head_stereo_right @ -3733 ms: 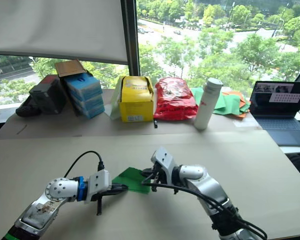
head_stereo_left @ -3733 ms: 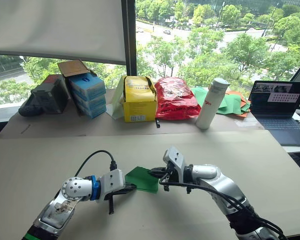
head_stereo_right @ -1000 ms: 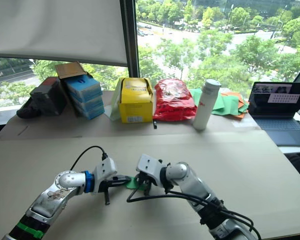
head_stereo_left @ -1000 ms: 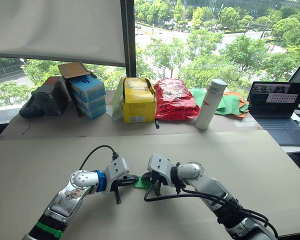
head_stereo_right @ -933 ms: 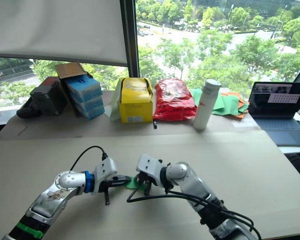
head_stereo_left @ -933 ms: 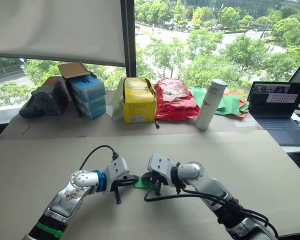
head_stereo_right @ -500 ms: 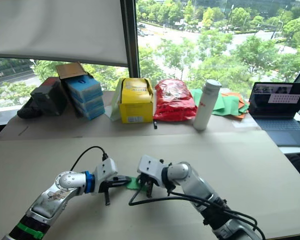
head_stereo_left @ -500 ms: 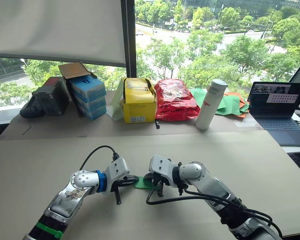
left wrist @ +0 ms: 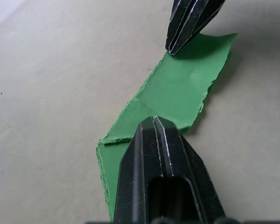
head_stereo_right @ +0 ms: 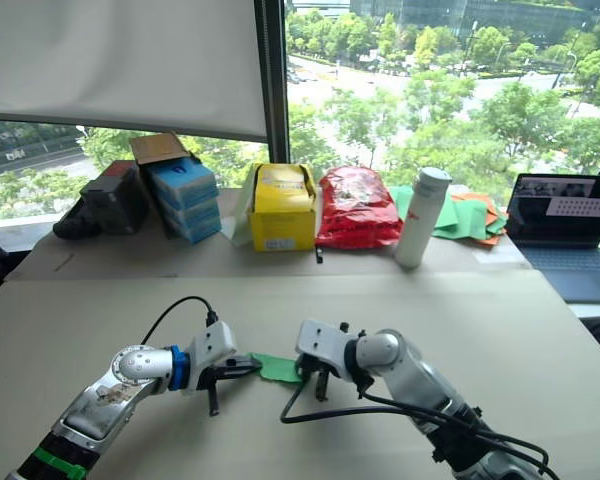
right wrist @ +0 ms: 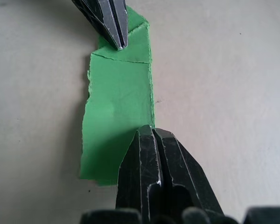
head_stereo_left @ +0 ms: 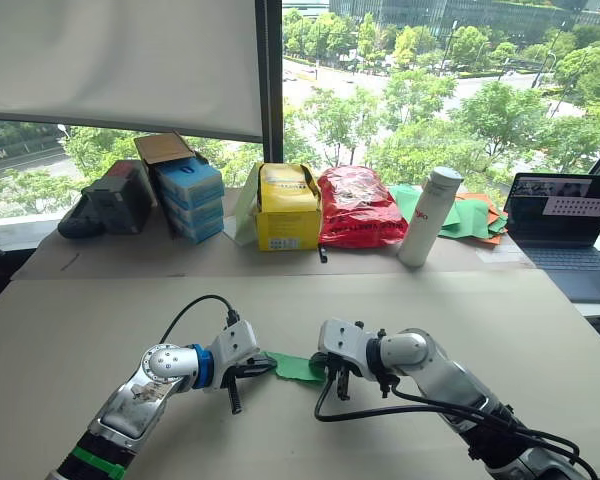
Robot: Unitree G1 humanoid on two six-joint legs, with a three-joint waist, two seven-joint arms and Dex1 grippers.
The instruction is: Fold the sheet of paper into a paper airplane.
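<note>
Green sheet of paper [head_stereo_left: 298, 367] flat on desk [head_stereo_left: 500, 310], now narrow folded strip; left pincer [left wrist: 155, 122] and right pincer [right wrist: 152, 132], both pressed together, pinning opposite ends. Crease apparently set.

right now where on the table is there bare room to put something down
Bare tan tabletop spreads between the folded green paper and the back row, and beside both arms. Crowded: the centre, where the left gripper and right gripper pinch the paper, and the back row, blue boxes to laptop.
</note>
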